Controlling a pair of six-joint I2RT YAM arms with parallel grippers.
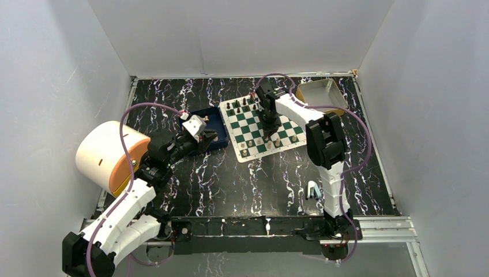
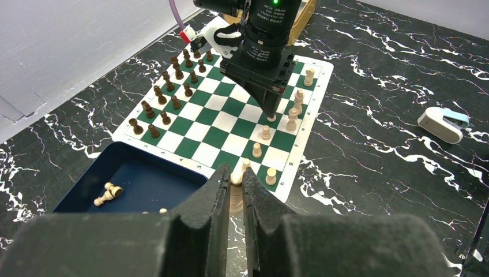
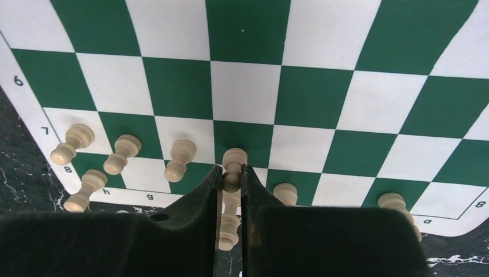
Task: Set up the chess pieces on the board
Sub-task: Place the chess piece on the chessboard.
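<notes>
The board (image 3: pixel 245 92) is showing 6, 7, 8 on its edge and h, g, a below (another 8 at right).

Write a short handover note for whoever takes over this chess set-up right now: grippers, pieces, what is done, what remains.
Left gripper: shut on a cream piece, by the blue tray.
Right gripper: shut on a cream pawn, low over the cream end of the board.
Done: dark pieces stand in two rows on their side; several cream pieces on the board stand on theirs, with gaps.
Left: set down both held pieces, then bring over the loose cream pieces lying in the blue tray and fill the cream rows.
</notes>
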